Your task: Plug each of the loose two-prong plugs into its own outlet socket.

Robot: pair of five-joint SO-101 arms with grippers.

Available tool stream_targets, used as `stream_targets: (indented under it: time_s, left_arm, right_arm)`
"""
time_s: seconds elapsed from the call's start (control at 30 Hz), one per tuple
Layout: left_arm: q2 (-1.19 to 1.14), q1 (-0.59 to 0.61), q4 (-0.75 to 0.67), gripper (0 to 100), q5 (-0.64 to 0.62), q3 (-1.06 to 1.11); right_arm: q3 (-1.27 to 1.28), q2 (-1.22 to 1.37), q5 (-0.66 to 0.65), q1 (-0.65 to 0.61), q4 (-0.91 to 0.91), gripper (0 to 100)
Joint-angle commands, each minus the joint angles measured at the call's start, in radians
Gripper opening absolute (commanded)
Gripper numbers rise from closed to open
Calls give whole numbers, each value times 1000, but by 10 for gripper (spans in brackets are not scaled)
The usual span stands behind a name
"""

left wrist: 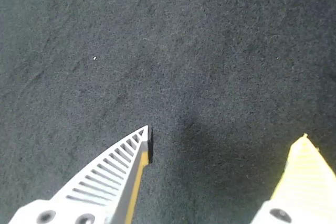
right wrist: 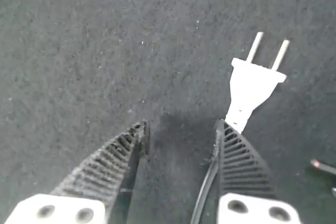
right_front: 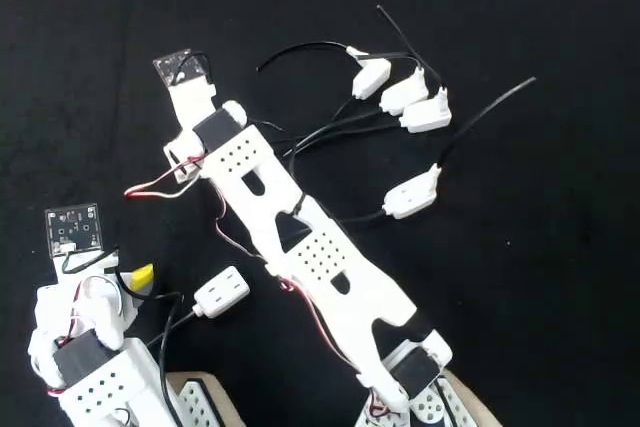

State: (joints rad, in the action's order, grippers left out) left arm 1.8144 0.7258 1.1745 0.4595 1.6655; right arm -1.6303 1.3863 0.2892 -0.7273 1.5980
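My right gripper (right wrist: 180, 128) is open just above the black cloth. A white two-prong plug (right wrist: 256, 83) lies flat beyond one fingertip (right wrist: 224, 132), prongs pointing away, and its black cord runs back along that finger. Nothing sits between the jaws. My left gripper (left wrist: 226, 132) is open over bare cloth, one finger white (left wrist: 131, 153), the other yellow (left wrist: 304, 161). In the high view the right arm (right_front: 310, 247) stretches diagonally to the back left. The left arm (right_front: 85, 347) stays near the front left, beside a white outlet socket (right_front: 222, 292).
Three white sockets (right_front: 405, 92) on black cords cluster at the back right, and another white socket (right_front: 412, 192) lies mid-right. Black cords (right_front: 330, 127) run under the right arm. Red and white arm wires (right_front: 150, 187) loop at the left.
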Motion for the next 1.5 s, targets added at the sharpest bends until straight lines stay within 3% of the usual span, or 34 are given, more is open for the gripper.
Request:
stream_targets:
  time_s: [0.0, 0.17, 0.43, 0.6, 0.87, 1.07, 1.3, 1.47]
  left_arm:
    - [6, -4, -12, 396, 5, -4]
    - [6, -4, -12, 396, 5, -4]
    - [6, -2, -12, 396, 5, -4]
    - [6, -2, -12, 396, 5, -4]
    - [6, -1, -12, 396, 5, -4]
    - [6, -1, -12, 396, 5, 1]
    - [6, -7, -12, 396, 5, 1]
    - [6, -8, -17, 396, 5, 2]
  right_arm:
    - [-44, -105, -11, 3, 43, 202]
    - [-41, -125, -9, -29, 60, 202]
    - [-39, -56, -9, 103, -41, 202]
    - [-39, 39, -11, 103, -140, 202]
    - [-39, 79, -68, 89, -143, 200]
    - [-39, 84, -78, 87, -143, 7]
    - [-45, 58, -144, 83, -91, 12]
    - [-45, -59, -430, -11, 115, 11]
